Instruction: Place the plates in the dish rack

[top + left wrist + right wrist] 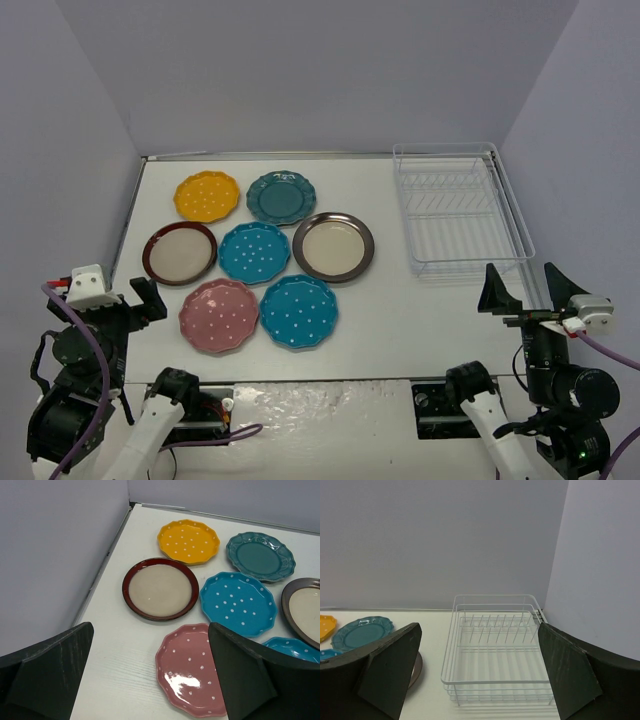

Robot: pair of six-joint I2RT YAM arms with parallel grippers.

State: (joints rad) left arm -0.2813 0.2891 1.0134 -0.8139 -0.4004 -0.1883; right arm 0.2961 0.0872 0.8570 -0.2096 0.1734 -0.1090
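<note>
Several plates lie flat in a cluster on the left half of the table: yellow dotted [207,196], teal [281,197], maroon-rimmed [180,252], blue dotted [254,252], brown-rimmed [333,246], pink dotted [219,315] and a second blue dotted [298,311]. The white wire dish rack [415,262] stands at the far right with nothing in it. My left gripper [125,305] hovers open at the near left, just short of the pink plate [187,672]. My right gripper [525,290] is open at the near right, facing the rack [492,680]. Neither holds anything.
Grey walls close the table in on the left, back and right. The rack sits close to the right wall. A bare strip of white table [400,320] lies between the plates and the rack and along the near edge.
</note>
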